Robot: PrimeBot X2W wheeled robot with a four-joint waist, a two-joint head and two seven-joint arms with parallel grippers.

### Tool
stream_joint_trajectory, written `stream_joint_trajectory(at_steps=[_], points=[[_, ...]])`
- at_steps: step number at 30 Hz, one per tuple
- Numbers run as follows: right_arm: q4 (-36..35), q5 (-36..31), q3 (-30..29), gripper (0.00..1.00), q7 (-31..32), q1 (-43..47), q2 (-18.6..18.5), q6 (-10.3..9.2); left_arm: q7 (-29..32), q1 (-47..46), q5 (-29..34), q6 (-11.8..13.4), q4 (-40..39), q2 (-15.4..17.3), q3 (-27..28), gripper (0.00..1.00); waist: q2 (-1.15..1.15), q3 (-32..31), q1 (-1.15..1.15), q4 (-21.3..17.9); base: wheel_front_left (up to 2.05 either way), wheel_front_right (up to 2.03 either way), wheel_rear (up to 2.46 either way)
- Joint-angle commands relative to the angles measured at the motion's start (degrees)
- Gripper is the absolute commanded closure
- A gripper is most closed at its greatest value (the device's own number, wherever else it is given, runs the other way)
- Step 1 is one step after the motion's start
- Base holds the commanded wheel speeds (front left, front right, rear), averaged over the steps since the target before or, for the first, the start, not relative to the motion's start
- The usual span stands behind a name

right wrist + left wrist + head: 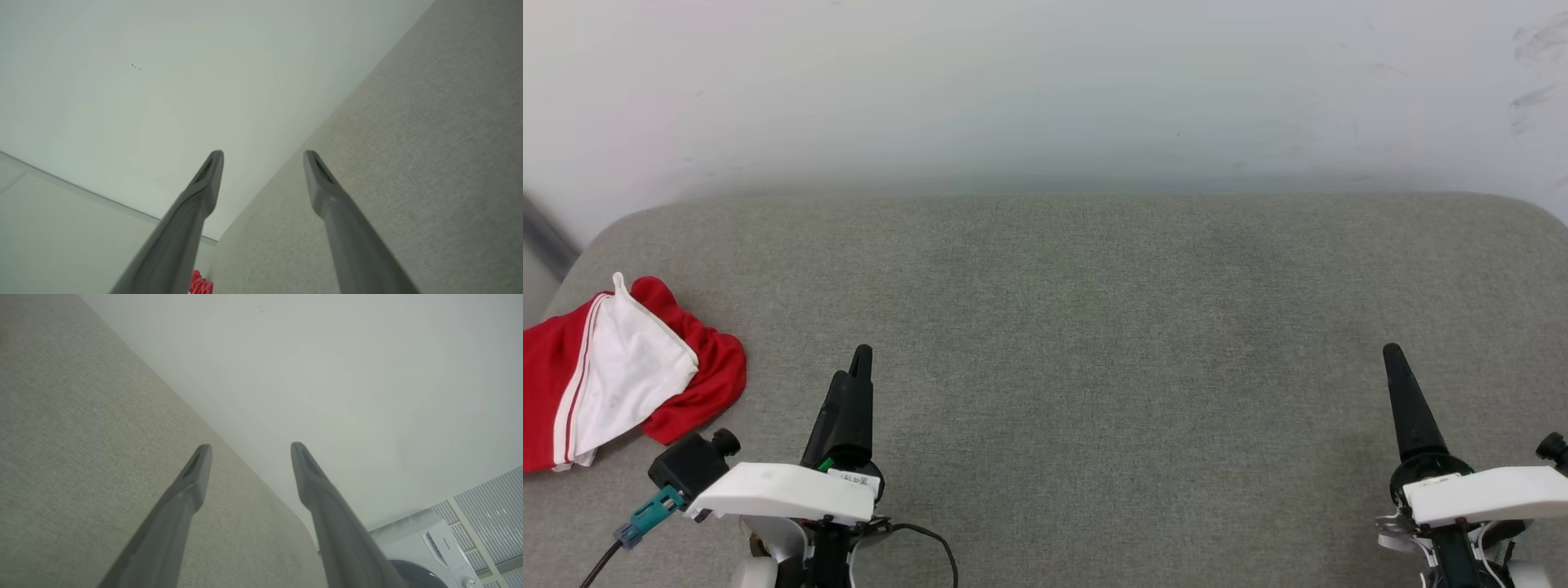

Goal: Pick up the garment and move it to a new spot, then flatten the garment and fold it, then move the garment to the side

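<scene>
- okay, we see the bright red soft fabric garment with a white panel edged in thin red-and-white stripes (613, 376) lying bunched at the far left of the grey woven fabric surface (1094, 327); part of it runs off the left border of the head view.
- the white panel lies on top, with red fabric showing around it on the far and right sides.
- the garment rests loose on the surface and touches neither gripper.
- the left gripper (859, 359) sits at the lower left of the head view, near the garment and to its right; its black wrist camera block (690, 464) is just beside the garment's near edge.
- in the left wrist view the left gripper (250, 451) is released, its two long dark fingers spread with nothing between them, pointing over the surface's rounded corner toward the pale wall (327, 375).
- the right gripper (1395, 359) is at the lower right, well apart from the garment.
- in the right wrist view the right gripper (263, 157) is also released and empty, and a small red bit of the garment (200, 283) shows at the bottom edge.
- a white washing machine with a dark round door (441, 547) stands beyond the surface in the left wrist view.
</scene>
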Motion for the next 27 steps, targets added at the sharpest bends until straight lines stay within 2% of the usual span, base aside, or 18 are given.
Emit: stream_joint_trajectory(at_steps=[1,15,27], points=[[-1.06,-3.22,-0.03,0.00,-0.64,-0.80,-0.50,0.00,-0.60,-1.63,2.81,0.06,-0.98,0.14,-0.47,0.00,0.00,0.00,0.00,0.01,0.00,0.00,0.00],[-2.11,-23.24,-0.01,0.00,-1.04,-0.70,-0.21,0.00,-3.18,-2.07,18.77,1.87,-0.37,0.16,-2.76,0.00,0.00,-0.02,0.00,0.29,0.00,0.00,0.00],[-3.48,-34.39,-0.40,0.00,-0.44,-0.55,0.63,0.00,-5.14,-2.71,29.21,3.25,0.44,0.17,-4.12,0.00,0.00,-0.07,0.00,0.40,0.00,0.00,0.00]])
